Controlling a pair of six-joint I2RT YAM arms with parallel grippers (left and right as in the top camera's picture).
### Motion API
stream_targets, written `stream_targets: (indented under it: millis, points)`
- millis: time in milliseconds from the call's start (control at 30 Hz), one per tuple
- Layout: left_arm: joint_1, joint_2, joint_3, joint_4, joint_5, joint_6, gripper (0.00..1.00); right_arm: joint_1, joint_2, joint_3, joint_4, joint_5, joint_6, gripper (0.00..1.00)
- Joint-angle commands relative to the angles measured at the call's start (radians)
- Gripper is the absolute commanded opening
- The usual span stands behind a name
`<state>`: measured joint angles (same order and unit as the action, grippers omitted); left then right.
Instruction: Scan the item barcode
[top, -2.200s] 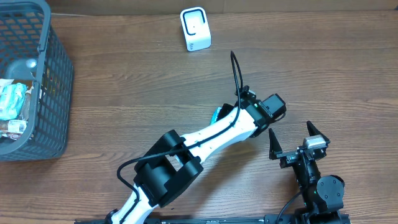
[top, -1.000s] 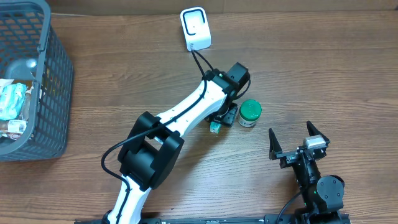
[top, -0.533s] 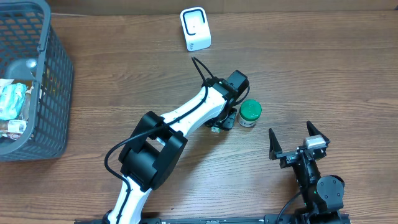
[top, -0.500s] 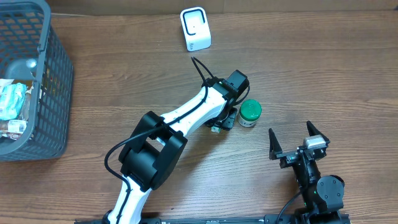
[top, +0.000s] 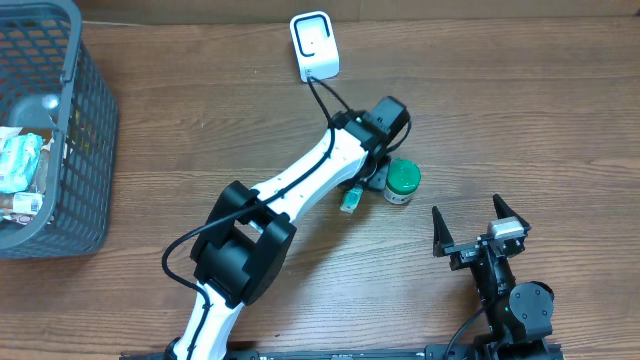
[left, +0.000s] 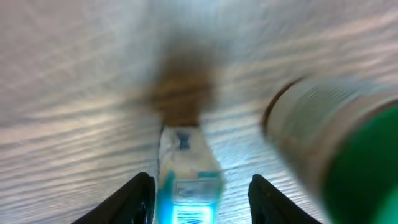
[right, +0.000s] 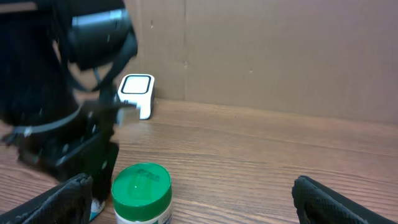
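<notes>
Packet (top: 349, 200): small, flat, teal and white. You saw it badly smeared in the left wrist view, with the print unreadable and its near end cut off. It lay on the wood-grain table (top: 520, 100) just beside the green-lidded jar (top: 402, 181), on the basket side.
Left gripper (left: 200, 185): dark fingers parted either side of the packet, a gap showing, nothing clasped.
Right gripper (top: 467, 210): spread wide, empty, near the jar.
Jar: round, pale body, glossy lid.
Scanner (top: 314, 46): white, boxy, rounded corners, well beyond the jar.
Basket (top: 85, 150): grey plastic mesh, cropped at the frame edge, far from the jar.
</notes>
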<state>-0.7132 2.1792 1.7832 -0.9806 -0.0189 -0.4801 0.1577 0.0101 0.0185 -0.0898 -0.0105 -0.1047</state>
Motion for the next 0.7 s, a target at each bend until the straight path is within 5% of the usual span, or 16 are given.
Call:
stream_targets:
  millis: [0,667]
  points:
    - [0.039,0.012,0.111,-0.016,-0.047,-0.018,0.54,-0.001,-0.007,-0.01,0.005,0.006,0.003,1.0]
    - [0.237,0.012,0.64,-0.364,-0.25,0.021,0.54,-0.001,-0.007,-0.01,0.006,0.006,0.003,1.0]
